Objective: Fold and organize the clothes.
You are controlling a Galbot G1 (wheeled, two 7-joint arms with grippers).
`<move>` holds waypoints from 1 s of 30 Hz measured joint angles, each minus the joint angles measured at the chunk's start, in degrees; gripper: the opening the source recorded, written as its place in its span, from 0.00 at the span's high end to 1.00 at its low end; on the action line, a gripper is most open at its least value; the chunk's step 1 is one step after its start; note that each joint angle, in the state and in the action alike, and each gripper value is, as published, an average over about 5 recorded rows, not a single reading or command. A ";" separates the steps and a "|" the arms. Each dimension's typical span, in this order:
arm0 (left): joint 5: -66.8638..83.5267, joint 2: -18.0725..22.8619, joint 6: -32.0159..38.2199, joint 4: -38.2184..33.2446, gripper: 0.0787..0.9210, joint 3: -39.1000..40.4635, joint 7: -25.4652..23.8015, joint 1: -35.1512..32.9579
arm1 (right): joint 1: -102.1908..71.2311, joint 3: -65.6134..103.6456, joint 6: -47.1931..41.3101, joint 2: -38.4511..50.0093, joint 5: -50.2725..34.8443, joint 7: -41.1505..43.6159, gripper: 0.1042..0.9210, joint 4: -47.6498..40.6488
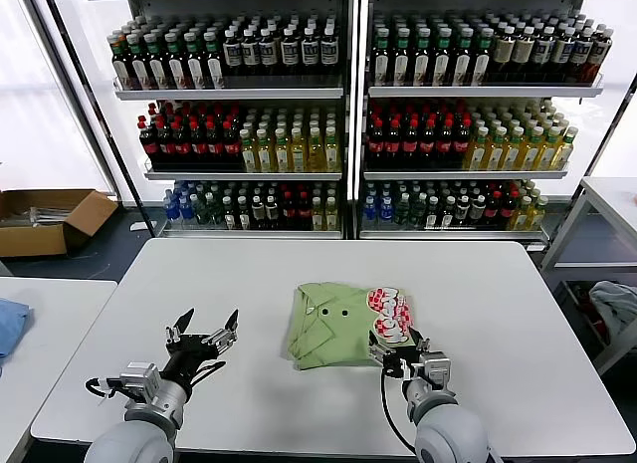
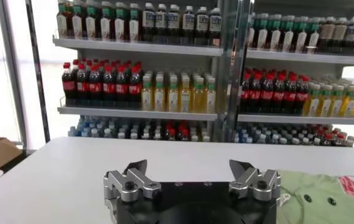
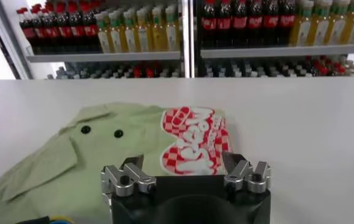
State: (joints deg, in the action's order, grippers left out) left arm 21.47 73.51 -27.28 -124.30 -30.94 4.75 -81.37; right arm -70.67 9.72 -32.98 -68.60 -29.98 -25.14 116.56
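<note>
My left gripper (image 1: 204, 336) hovered spread above the table (image 1: 119, 314); my right gripper (image 1: 400, 355) sat spread at the near edge of the folded polo shirt (image 1: 333, 324), collar pointing left.

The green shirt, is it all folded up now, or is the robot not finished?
Mostly folded, it seems. The green shirt lies in a compact bundle on the white table, collar and red-and-white print facing up. Nothing is in hand: the right gripper sits open at the shirt's near edge, and the left gripper is open over bare table. What's left may only be tidying the uneven edges.
</note>
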 measured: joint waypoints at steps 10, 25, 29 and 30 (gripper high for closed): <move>-0.21 0.76 0.21 -0.17 0.12 0.75 -0.34 -0.79 | -3.74 0.40 0.31 -2.59 0.42 -0.46 0.12 -0.83; -0.35 1.20 0.25 -0.57 0.12 0.47 -0.85 -1.32 | -3.49 2.60 2.03 -2.28 0.32 0.62 0.12 1.99; -0.42 1.84 0.64 -0.79 0.12 -0.20 -0.83 -1.57 | 0.94 1.57 2.94 -2.26 3.21 2.10 0.12 2.43; -0.49 2.02 0.77 -0.80 0.12 -0.36 -0.83 -1.72 | 2.50 1.02 3.15 -2.37 3.86 2.44 0.12 2.01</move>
State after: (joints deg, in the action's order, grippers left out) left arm 20.98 75.53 -26.51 -125.10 -31.30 3.92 -83.09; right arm -68.17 10.75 -29.83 -70.97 -26.12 -22.70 118.58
